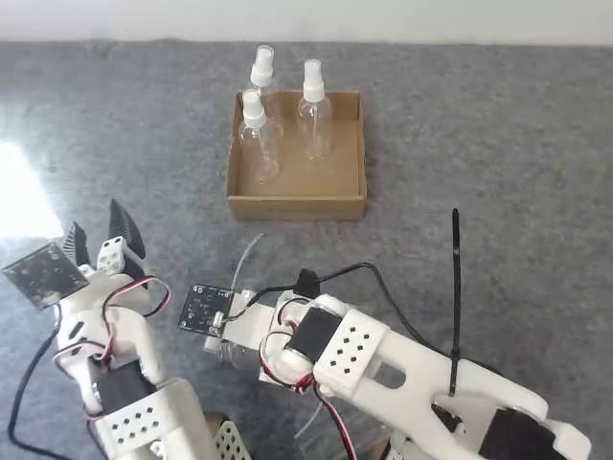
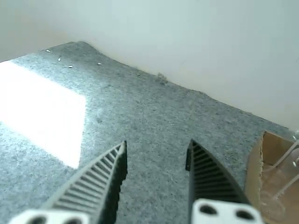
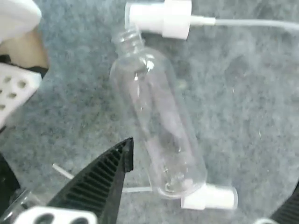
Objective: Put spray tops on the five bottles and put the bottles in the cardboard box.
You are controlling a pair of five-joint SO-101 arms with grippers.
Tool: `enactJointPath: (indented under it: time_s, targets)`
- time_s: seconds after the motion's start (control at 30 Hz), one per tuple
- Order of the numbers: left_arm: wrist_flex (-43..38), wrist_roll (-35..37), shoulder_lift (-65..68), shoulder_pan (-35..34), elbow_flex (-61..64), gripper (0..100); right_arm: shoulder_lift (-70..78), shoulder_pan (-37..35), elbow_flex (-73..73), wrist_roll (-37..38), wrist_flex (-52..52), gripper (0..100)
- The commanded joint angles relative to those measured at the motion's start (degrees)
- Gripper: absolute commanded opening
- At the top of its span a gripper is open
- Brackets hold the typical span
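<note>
Watching right gripper [image 3: 212, 163] hanging over grey mat [image 3: 261, 93], fingers spread wide, gripping nothing. Below it uncapped bottle [image 3: 156, 135] is lying flat, with one spray top [image 3: 161, 18] resting just beside its neck and another [image 3: 208, 198] at its base. We're seeing left gripper [image 2: 158, 144] hovering empty with jaws apart, near cardboard box [image 1: 297, 198]. Three capped bottles [image 1: 313, 115] are standing at box, two clearly inside.

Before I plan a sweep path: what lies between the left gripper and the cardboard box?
Only bare grey mat lies between the left gripper and the cardboard box; the high view shows this stretch.
</note>
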Motion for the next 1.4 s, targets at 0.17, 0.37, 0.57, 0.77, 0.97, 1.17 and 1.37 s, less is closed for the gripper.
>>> enactJointPath:
  time_s: [0.17,0.37,0.57,0.77,0.97,1.17,1.37]
  targets:
    - [-1.4,1.1,-0.8,0.1,-0.5,20,8.3,0.9,-1.7,-0.3,-7.3,46.4]
    - [-1.4,1.1,-0.8,0.1,-0.4,20,17.9,4.5,-7.4,-0.2,-5.6,46.4]
    - [-1.4,1.1,-0.8,-0.1,-0.4,20,23.5,7.9,-11.0,-0.2,-5.4,37.2]
    - [-1.4,1.1,-0.8,-0.2,-0.4,20,23.5,9.5,-11.2,-0.2,-5.8,20.9]
    - [-1.5,1.1,-0.8,-0.2,-0.4,20,23.4,12.6,-11.3,3.2,-4.7,16.5]
    - [-1.6,1.1,-0.8,-0.2,-0.4,20,23.4,17.4,-14.9,6.2,1.8,16.5]
    - [-1.6,1.1,-0.8,-0.2,-0.4,20,23.4,21.7,-18.4,6.2,6.5,16.9]
